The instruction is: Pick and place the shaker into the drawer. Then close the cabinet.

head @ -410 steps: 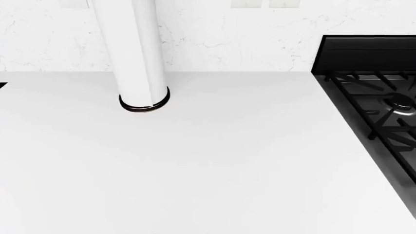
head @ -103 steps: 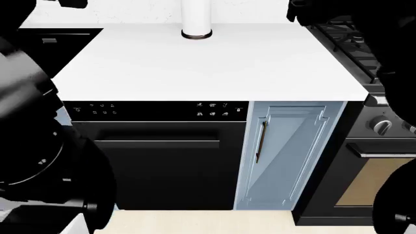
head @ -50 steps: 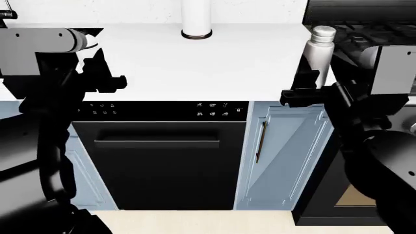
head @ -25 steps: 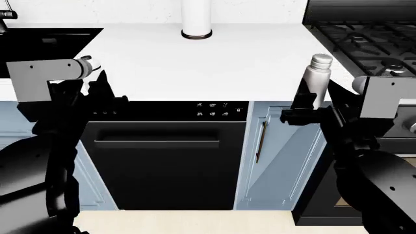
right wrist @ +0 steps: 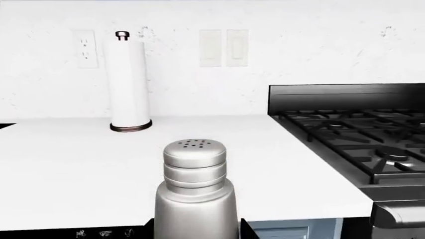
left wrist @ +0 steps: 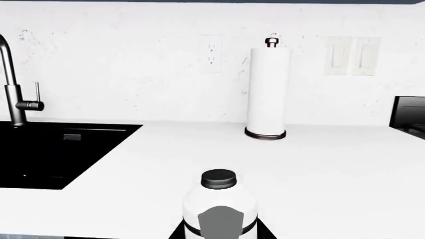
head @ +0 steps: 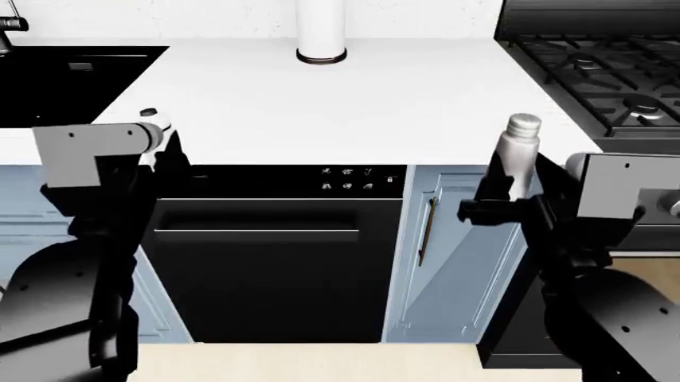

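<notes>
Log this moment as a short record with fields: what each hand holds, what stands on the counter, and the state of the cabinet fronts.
right hand: shut on the shaker, silver, perforated cap, upright
left hand: shut on a white bottle with a dark cap
counter: paper towel roll upright by the back wall
sink: black, on the left side
stove: gas burners, on the right side
dishwasher: shut
cabinet door: shut
drawer: none seen open

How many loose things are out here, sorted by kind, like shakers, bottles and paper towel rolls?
Shakers: 1, the silver shaker at the right gripper.
Bottles: 1, the white bottle at the left gripper.
Paper towel rolls: 1, the paper towel roll on the counter.
Total: 3.
</notes>
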Robot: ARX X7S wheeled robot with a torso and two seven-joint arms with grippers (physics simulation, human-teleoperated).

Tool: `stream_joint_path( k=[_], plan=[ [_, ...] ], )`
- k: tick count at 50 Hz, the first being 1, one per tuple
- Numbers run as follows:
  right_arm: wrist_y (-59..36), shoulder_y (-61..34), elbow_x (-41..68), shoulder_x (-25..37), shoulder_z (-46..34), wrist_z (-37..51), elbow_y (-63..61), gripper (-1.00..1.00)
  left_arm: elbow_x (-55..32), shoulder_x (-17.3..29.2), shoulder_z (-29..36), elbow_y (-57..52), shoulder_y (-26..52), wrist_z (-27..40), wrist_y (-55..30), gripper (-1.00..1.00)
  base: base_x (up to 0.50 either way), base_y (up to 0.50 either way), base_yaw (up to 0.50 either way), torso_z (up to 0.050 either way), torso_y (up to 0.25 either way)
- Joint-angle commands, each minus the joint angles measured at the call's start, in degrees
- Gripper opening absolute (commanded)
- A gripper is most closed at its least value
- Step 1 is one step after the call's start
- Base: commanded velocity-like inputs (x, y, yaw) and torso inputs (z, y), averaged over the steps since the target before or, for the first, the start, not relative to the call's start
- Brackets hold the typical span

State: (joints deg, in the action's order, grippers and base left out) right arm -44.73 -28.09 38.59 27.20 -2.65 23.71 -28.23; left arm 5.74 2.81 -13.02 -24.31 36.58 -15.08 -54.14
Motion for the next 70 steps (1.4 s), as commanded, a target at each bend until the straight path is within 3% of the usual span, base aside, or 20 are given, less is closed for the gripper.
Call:
stream_joint_path(
  k=[1,32,70],
  plan=[
    [1.15,1.43,-2.33,0.30,-0.81,0.01,-0.50,-1.00,-2.10,0.68,0.61,0.51,-1.43,1.83,2.77,-1.00,0.00,0.00,0.00,0.000,0.000],
    [2.27,2.77,-1.81,-0.13,0.27,1.04,-0.51,-1.00,-5.39,2.13,0.32,0.61,-1.80,4.16,3.11,-1.00,-0.11,-0.10,0.00,0.000,0.001],
    [1.34,2.19,-0.72,0.25,0.19,2.07,-1.65,-1.00,-8.54,3.51,0.06,-0.10,-2.07,6.09,2.06,-1.00,-0.07,-0.38,0.00,0.000,0.001]
  ],
)
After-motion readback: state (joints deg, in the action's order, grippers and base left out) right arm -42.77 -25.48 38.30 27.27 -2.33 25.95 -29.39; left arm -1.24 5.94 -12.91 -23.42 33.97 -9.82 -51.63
